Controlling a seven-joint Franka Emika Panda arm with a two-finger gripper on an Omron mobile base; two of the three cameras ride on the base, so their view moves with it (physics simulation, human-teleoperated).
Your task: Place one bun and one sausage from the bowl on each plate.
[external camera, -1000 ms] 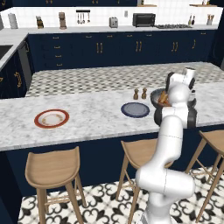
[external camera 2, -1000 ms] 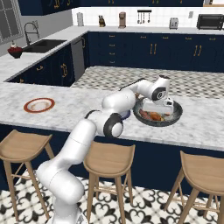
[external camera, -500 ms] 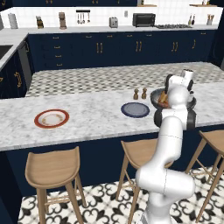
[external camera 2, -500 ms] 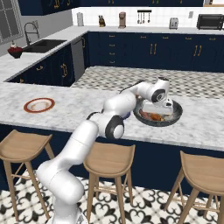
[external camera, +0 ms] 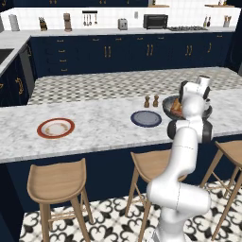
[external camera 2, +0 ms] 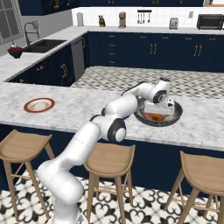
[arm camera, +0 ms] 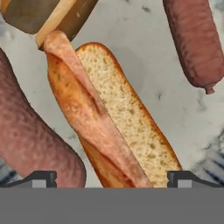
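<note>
One bun (arm camera: 118, 127) lies between my spread end effector (arm camera: 112, 178) fingertips — light, squashy; I'd pinch it gently mid-length.

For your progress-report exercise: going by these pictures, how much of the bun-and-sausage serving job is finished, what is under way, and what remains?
Done: nothing yet; the orange-rimmed plate and blue-rimmed plate are both bare. Under way: the open gripper hangs over the bowl, straddling a bun, with a sausage nearby. Left: one bun and one sausage onto each plate.
</note>
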